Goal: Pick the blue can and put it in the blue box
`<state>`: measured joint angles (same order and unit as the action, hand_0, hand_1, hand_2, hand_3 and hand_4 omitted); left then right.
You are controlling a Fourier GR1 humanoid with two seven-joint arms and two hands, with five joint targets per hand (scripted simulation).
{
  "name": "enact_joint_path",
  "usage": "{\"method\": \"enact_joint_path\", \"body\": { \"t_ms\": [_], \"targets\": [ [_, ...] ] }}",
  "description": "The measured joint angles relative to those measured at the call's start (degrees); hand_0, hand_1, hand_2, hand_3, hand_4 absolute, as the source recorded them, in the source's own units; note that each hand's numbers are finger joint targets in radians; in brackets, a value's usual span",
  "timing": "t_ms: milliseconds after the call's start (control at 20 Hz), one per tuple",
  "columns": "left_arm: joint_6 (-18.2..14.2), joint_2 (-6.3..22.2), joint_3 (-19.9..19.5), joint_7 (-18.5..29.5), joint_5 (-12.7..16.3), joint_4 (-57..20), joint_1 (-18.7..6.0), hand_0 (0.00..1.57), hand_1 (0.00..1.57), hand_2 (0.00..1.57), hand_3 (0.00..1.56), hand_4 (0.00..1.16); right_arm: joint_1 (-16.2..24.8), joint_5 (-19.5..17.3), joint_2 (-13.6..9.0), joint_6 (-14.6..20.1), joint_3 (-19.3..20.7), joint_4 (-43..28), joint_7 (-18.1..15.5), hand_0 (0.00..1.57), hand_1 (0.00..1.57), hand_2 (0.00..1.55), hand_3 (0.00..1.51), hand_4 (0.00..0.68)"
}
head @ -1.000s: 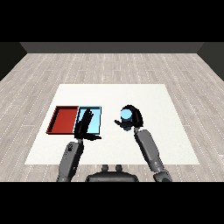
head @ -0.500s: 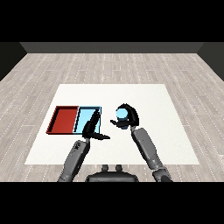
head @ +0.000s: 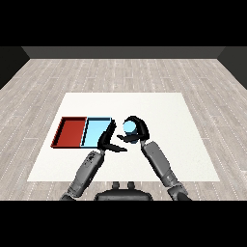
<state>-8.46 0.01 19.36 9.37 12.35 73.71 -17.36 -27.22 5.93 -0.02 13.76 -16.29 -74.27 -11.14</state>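
The blue can [head: 129, 127] sits in the curl of the right robot hand [head: 138, 130], whose fingers arch over its top and far side while the thumb wraps under it from the near side; the can shows as a pale blue disc just to the right of the light blue tray [head: 96, 131], outside its rim. That tray lies on the white bench [head: 159, 111], and the red tray [head: 71, 132] lies touching it along its left side. The left robot hand [head: 107, 141] is at the light blue tray's near right corner, its fingers fairly straight and spread, some reaching up along the tray's right edge and the thumb stretched out to the right toward the can, holding nothing.
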Motion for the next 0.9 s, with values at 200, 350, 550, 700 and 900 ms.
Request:
{"method": "enact_joint_path", "body": {
  "t_ms": [200, 350, 550, 700, 900],
  "targets": [
    [-1.34, 0.00, 2.01, 0.12, 0.82, 0.29, 0.70, 0.00, 0.00, 0.00, 0.00, 0.00, 1.33, -1.17, 0.01, -0.02, -0.97, -3.78, 2.23, 1.44, 1.44, 1.46, 1.42, 0.614],
    [-0.21, 0.00, 1.23, 2.06, 1.19, -2.69, 0.14, 0.00, 0.00, 0.00, 0.00, 0.00, 1.60, -1.33, 0.01, -0.76, -1.18, -3.95, 1.68, 1.43, 1.43, 1.46, 1.42, 0.611],
    [-3.53, 0.00, 4.85, 3.76, 3.26, -4.96, -1.64, 0.00, 0.00, 0.00, 0.00, 0.00, 1.01, -1.47, 0.01, 0.47, -2.72, -5.23, 2.69, 1.43, 1.43, 1.46, 1.42, 0.624],
    [-3.41, 0.00, 5.02, 4.09, 3.04, -4.42, -0.88, 0.00, 0.00, 0.00, 0.00, 0.00, 0.27, -0.74, 0.02, 0.67, -3.35, -3.84, 2.03, 1.43, 1.43, 1.47, 1.42, 0.616],
    [-3.85, 0.00, 5.77, 4.45, 3.72, -5.55, -2.18, 0.00, 0.00, 0.00, 0.00, 0.00, -0.18, 0.91, 0.02, 1.18, -4.98, -1.89, 0.05, 1.48, 1.48, 1.47, 1.42, 0.607]
  ]
}}
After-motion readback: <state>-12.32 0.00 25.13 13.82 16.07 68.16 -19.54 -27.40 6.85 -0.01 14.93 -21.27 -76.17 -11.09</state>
